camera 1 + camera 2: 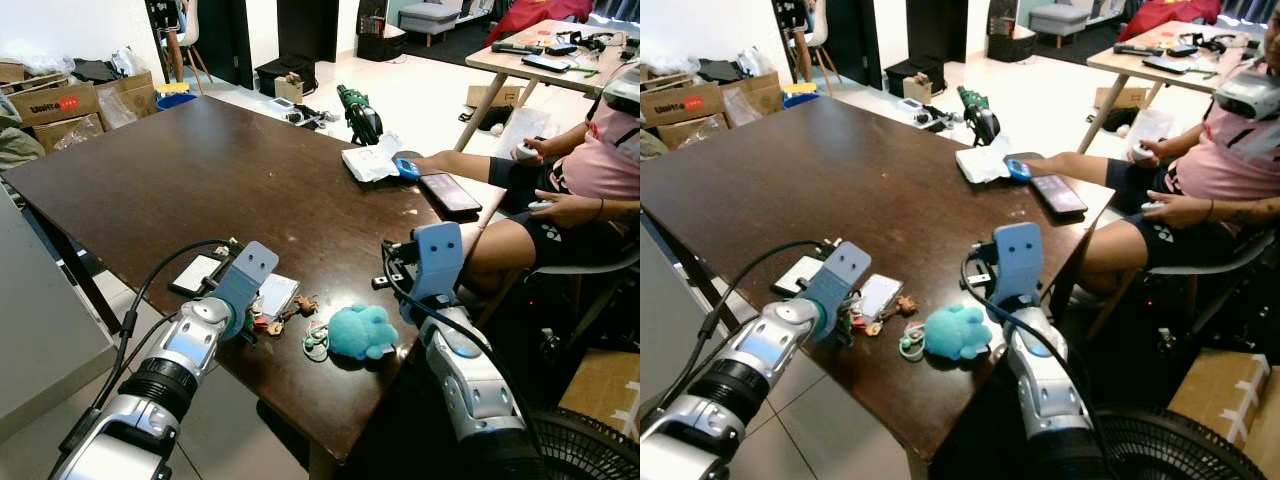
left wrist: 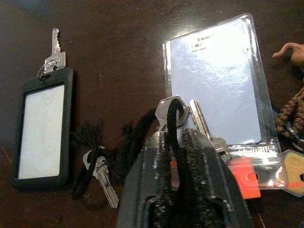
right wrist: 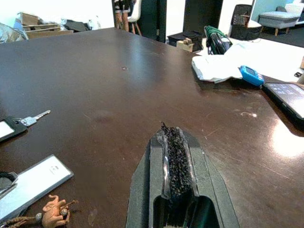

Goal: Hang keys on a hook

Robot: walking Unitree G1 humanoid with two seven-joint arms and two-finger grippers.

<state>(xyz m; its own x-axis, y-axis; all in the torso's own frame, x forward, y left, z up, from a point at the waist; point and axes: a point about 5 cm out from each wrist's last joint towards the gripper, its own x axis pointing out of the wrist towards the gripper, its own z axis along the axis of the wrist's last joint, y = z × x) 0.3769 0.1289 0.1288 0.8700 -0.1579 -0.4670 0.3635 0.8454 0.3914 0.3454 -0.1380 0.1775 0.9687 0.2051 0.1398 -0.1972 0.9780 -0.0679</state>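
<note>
Down on the dark table (image 1: pixel 180 170), the left gripper (image 2: pixel 183 142) pinches the keys (image 2: pixel 178 111) (beside a clear card sleeve (image 2: pixel 221 80)), while the right gripper (image 3: pixel 175 142) hovers with fingers together

We see our two arms as silver-grey metal tubes with glossy rounded joints, each ringed near the forearm by a ribbed black collar. A flat blue-grey bracket plate with two small dark screw holes caps each wrist. A black cable loops out from the left arm and another curls beside the right wrist. The left pincer (image 2: pixel 183 156) and right pincer (image 3: pixel 176 156) have long black fingers with rough, gritty pads.
</note>
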